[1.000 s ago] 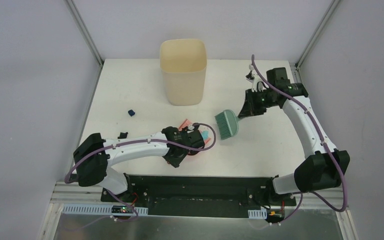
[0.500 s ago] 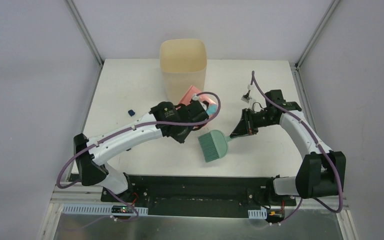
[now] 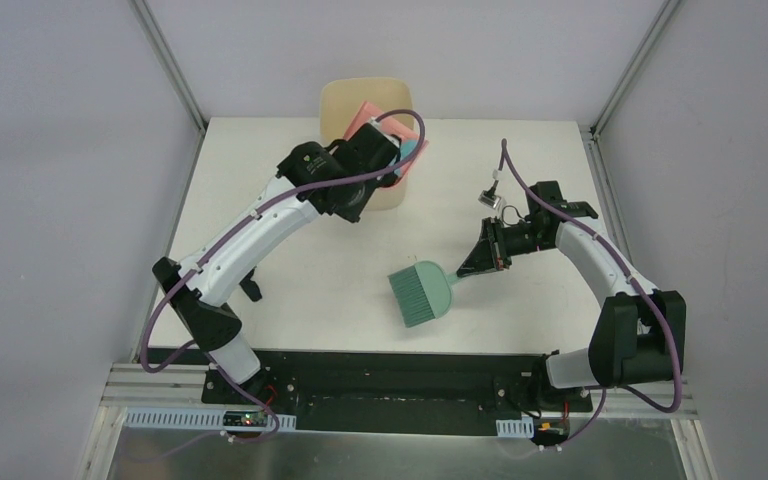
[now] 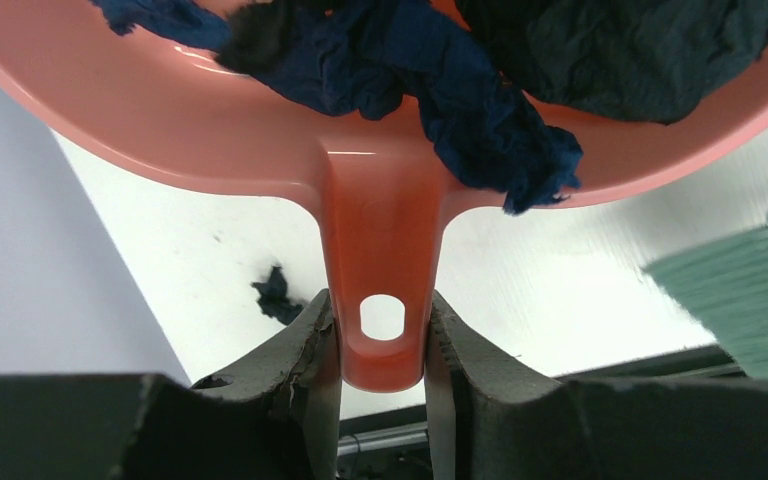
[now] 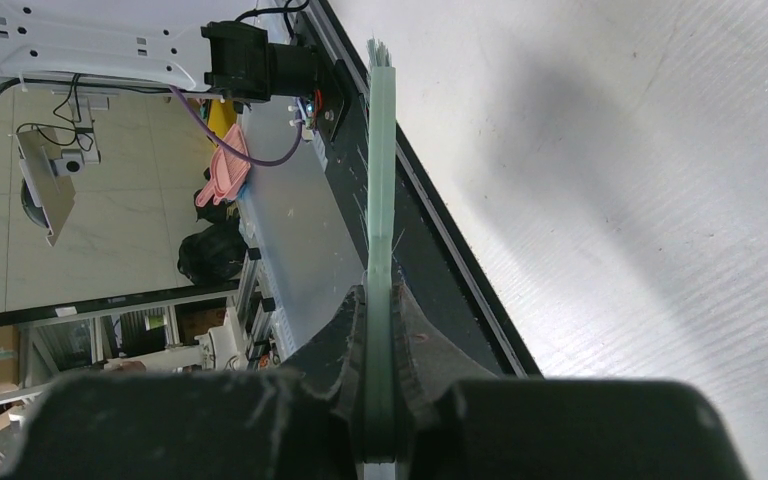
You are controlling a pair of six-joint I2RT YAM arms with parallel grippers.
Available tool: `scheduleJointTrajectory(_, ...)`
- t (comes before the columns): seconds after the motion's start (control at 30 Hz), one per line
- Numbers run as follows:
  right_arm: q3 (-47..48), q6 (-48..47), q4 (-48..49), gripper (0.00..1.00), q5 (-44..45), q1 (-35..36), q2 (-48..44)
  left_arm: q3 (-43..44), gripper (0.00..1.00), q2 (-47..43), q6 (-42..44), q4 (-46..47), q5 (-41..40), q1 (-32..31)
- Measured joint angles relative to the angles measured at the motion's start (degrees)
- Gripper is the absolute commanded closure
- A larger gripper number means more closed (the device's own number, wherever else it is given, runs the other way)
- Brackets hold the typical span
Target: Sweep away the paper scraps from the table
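The left gripper (image 4: 382, 340) is clenched on the flat handle of a salmon-pink plastic dustpan (image 4: 260, 140), one finger pressed against each side just beside the handle's hanging hole. In the overhead view this arm reaches to the middle of the rear edge of the flat white rectangular table (image 3: 440, 200). It holds the dustpan (image 3: 370, 115) above a tall beige bin (image 3: 345, 100) that stands just inside that edge.

The crumpled paper scraps (image 4: 480, 130) sit in the pan. They are dark blue and black wads bunched against its back wall, and one blue wad hangs over the rim just beside the handle. One small dark blue stray scrap (image 4: 278, 293) lies on the table surface (image 4: 560, 280), below the pan and toward the left edge of the bench.

The right gripper (image 5: 380, 310) is closed on the handle of a green plastic hand brush (image 5: 380, 150), which appears edge-on as a thin strip between the two dark fingers. From above, the brush (image 3: 420, 293) is near the middle of the bench, closer to the front edge. Its fan of bristles points toward the front-left corner, and its handle runs back into the right gripper (image 3: 470, 268). Whether the bristles touch the surface cannot be told. The brush is well apart from the dustpan.
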Motion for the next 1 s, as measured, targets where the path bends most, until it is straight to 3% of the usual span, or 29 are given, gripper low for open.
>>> scheduleJointTrajectory(0.4,-0.04,-0.35,0.0,1.0,0.11,0.0,0.0,16.94,0.87,8.15,9.09,-0.9,-2.12,7.87)
scheduleJointTrajectory(1.0,-0.04,-0.31,0.04,1.0,1.55,-0.02,-0.7,19.45,0.89,14.97,24.92,4.87,-13.79,14.73)
